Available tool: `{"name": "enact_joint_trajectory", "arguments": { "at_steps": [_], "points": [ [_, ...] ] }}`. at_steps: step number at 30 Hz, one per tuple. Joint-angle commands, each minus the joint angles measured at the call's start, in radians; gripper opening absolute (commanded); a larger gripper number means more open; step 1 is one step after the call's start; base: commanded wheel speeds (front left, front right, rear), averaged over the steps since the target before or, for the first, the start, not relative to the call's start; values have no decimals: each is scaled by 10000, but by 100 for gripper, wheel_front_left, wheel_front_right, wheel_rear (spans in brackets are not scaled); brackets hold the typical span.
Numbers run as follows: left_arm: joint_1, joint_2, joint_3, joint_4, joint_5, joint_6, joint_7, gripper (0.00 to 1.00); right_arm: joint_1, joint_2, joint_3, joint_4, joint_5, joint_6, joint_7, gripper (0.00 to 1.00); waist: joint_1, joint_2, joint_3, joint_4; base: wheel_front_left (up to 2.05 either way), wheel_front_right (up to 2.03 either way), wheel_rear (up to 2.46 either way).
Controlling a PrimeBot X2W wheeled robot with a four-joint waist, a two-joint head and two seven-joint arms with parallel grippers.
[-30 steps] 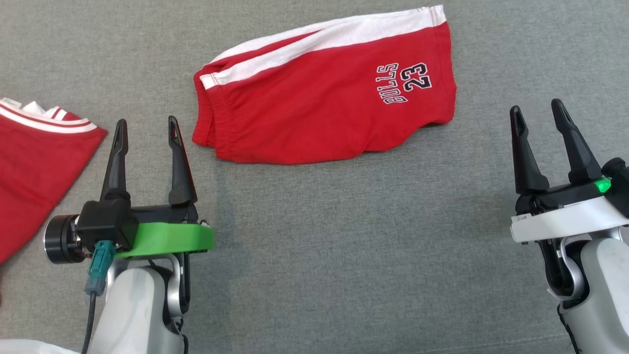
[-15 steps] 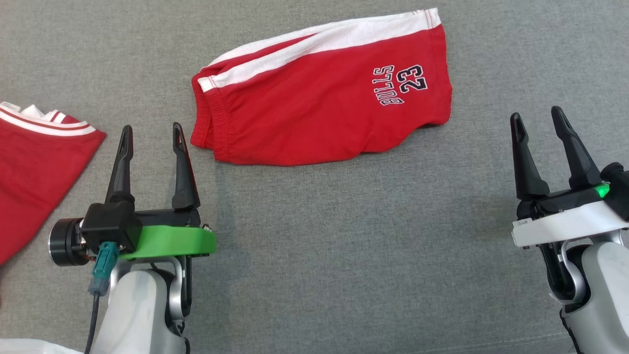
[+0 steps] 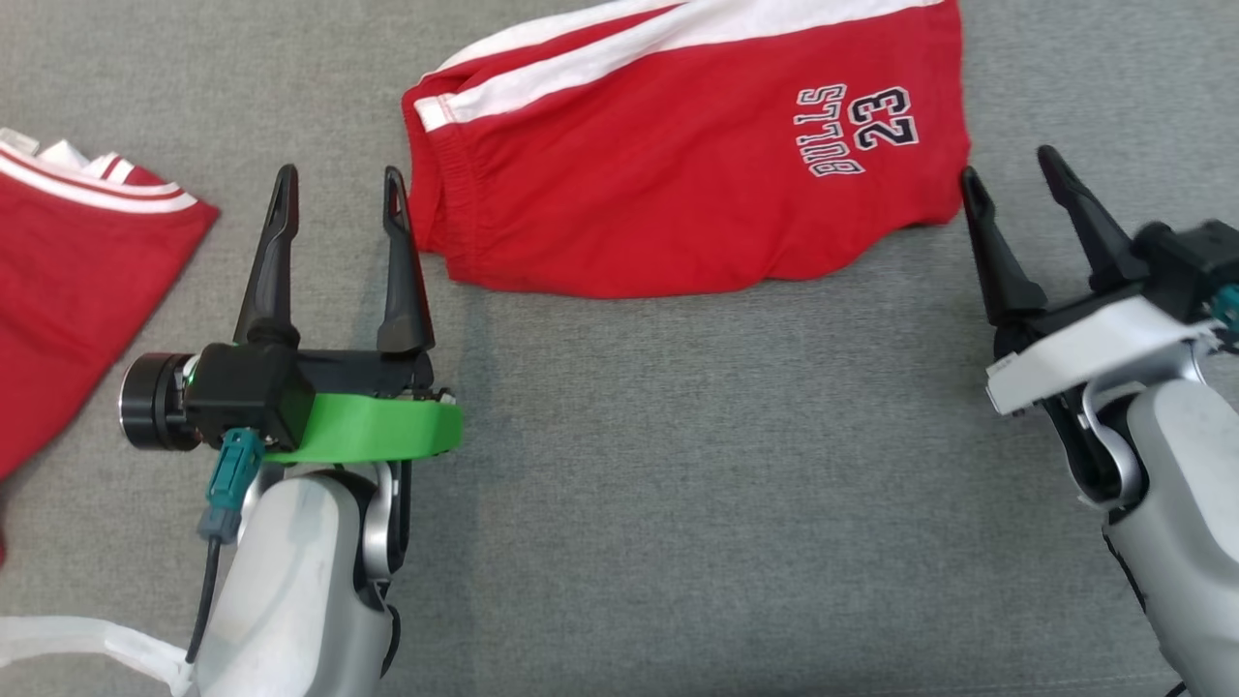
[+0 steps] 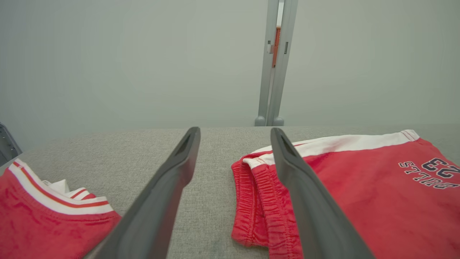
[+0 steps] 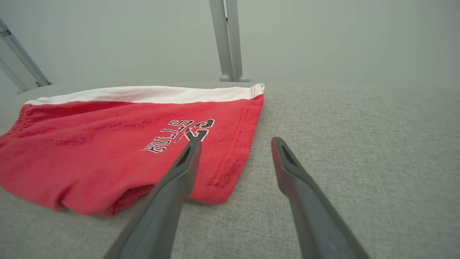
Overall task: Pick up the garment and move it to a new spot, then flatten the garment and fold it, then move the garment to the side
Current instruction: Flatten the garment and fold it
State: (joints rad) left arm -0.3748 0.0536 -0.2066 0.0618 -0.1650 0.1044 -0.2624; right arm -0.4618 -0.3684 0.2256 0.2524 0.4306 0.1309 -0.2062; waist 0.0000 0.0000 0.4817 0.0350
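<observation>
The garment (image 3: 668,155) is a pair of red shorts with a white side stripe and "BULLS 23" print, lying folded on the grey table at the top middle of the head view. My left gripper (image 3: 339,184) stands open just left of its elastic waistband (image 4: 251,205), with nothing between the fingers. At the shorts' hem corner (image 5: 230,172) my right gripper (image 3: 1007,165) is open too, its left finger (image 5: 179,180) over the red cloth's edge. Both wrist views show the garment (image 4: 359,194) (image 5: 107,151) lying flat.
A second red garment (image 3: 68,281) with a white-striped collar lies at the far left, also in the left wrist view (image 4: 43,223). Bare grey fabric tabletop (image 3: 726,465) spreads before the shorts. A grey post (image 4: 273,61) stands behind the table's far edge.
Both grippers have moved forward toward the shorts, the left to the waistband side, the right to the hem corner. The head camera has shifted, so the shorts sit higher in view. Both stay open.
</observation>
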Motion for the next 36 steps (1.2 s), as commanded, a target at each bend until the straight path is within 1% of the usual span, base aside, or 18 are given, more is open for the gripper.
{"name": "enact_joint_trajectory", "arguments": {
  "at_steps": [1,4,8,12,13,14,15,16,20,25,30,36],
  "points": [
    [-210,3,-48,-33,29,13,-32,100,-327,-75,171,318,114,-4,144,100,0,0,390,381,0,0,0],
    [-314,-6,-125,3,-38,74,-34,100,-946,-63,524,1222,290,-7,575,100,0,0,454,487,0,0,0],
    [-308,-12,-184,27,-85,118,-32,100,-1568,158,780,1910,523,-2,1121,100,0,0,419,557,0,0,0],
    [-266,-18,-191,37,-141,176,-32,100,-1998,420,1078,2418,791,0,2042,100,0,0,375,559,0,0,0],
    [-255,-18,-198,36,-159,177,-32,100,-2080,466,1093,2508,860,0,2194,93,0,0,362,551,0,0,0],
    [-238,-18,-210,35,-168,179,-32,100,-2164,517,1095,2684,926,0,2442,46,0,0,344,540,0,0,0],
    [-229,-20,-229,40,-177,190,-32,100,-2218,601,1114,2716,1047,0,2504,16,0,0,330,538,0,0,0],
    [-223,-19,-248,43,-183,198,-32,100,-2299,649,1111,2775,1089,0,2566,0,0,0,310,536,0,0,0],
    [-157,-21,-296,73,-186,208,-34,100,-2200,661,1077,2916,1358,-2,2479,0,0,0,186,499,0,0,0],
    [20,-20,-287,108,-158,246,-32,100,-1737,553,1151,2742,1679,-2,1830,0,0,0,-9,407,0,0,0],
    [221,-19,-148,185,-61,167,-34,100,-735,380,1098,2172,2070,-7,1120,0,0,0,-306,221,0,0,0],
    [584,13,4,262,44,65,-34,100,698,113,653,1391,2230,-10,743,0,0,0,-705,-91,0,0,0]
  ]
}}
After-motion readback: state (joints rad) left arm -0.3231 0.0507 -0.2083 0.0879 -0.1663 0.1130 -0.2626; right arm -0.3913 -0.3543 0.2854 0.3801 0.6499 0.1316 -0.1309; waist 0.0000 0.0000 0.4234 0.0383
